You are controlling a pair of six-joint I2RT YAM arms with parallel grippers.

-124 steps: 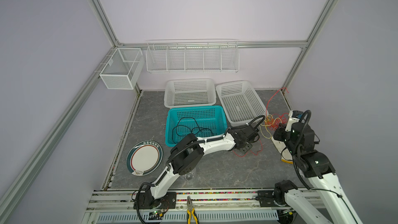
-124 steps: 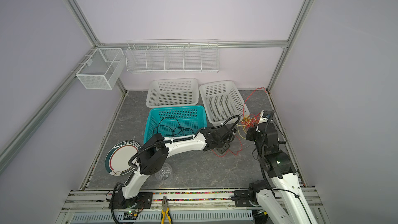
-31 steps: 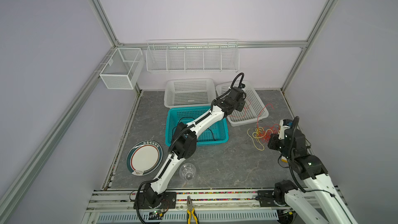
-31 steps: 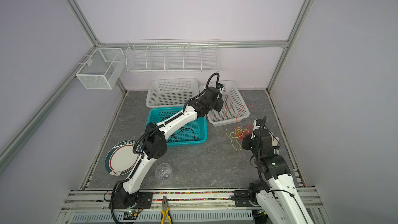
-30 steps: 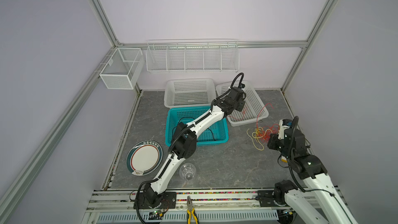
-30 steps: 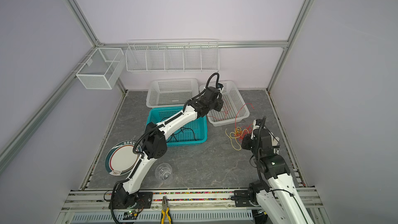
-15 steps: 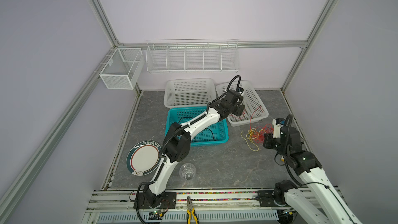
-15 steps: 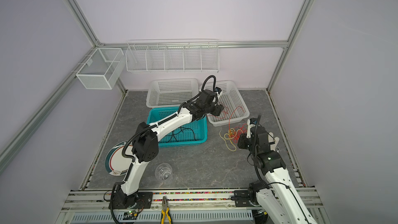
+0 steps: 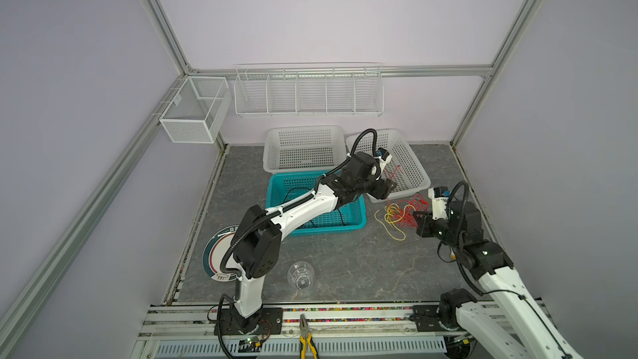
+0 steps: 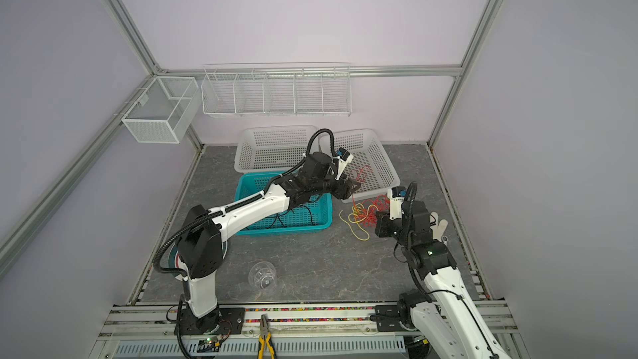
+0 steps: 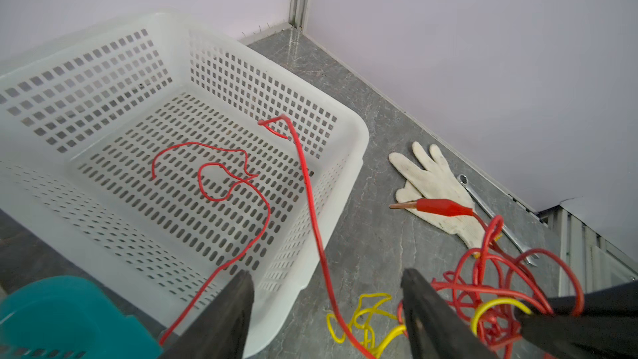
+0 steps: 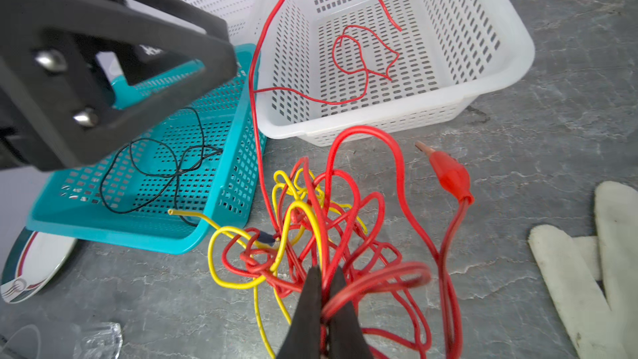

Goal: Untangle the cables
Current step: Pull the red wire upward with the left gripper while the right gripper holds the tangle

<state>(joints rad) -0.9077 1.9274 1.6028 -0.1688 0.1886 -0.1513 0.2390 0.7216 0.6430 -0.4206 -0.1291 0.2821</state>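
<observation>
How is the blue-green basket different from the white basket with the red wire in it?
The teal basket holds a thin black cable; the white basket holds a thin red cable. The red cable trails out over the white basket's rim; the black cable lies inside the teal basket. Both are slotted plastic.

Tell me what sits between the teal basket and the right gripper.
The red and yellow cable tangle lies on the table between the teal basket and the right gripper, as both top views show. That gripper is shut on its red strands.
</observation>
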